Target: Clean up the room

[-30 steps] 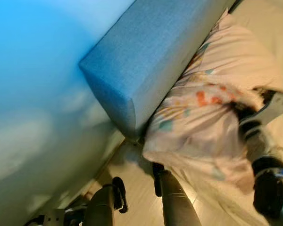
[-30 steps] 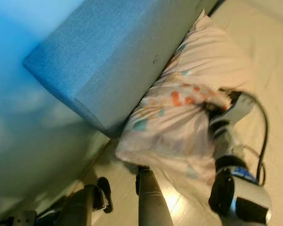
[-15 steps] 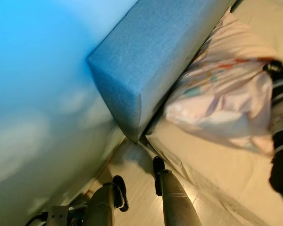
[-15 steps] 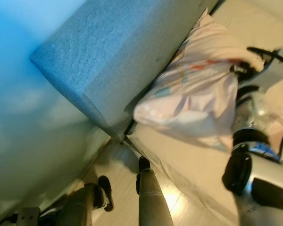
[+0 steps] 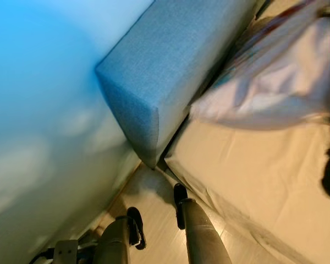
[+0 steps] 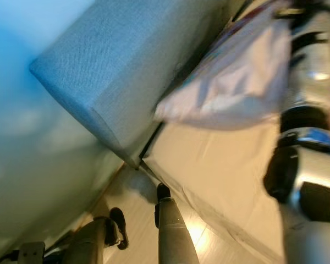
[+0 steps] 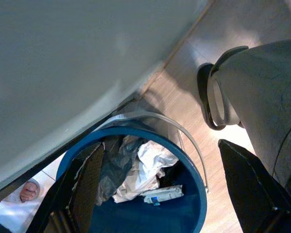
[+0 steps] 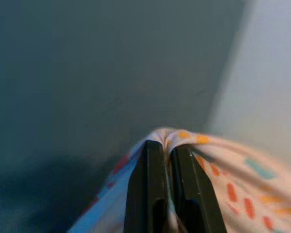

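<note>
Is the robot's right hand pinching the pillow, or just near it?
Touching. In the right wrist view the right gripper has its two black fingers closed on a fold of the patterned pillow, with the cloth squeezed between them.

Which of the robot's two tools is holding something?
The right tool: its fingers pinch the patterned pillow. The left tool is open above a blue bin.

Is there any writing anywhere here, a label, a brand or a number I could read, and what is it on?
No text can be read.
Small carton among the crumpled paper in the blue bin: it carries blue print, too small and blurred to read.
Pillow pinched by the right gripper: coloured dashes and patches, a pattern, no letters.
Blue headboard and bed sheet: plain, no marks.
</note>
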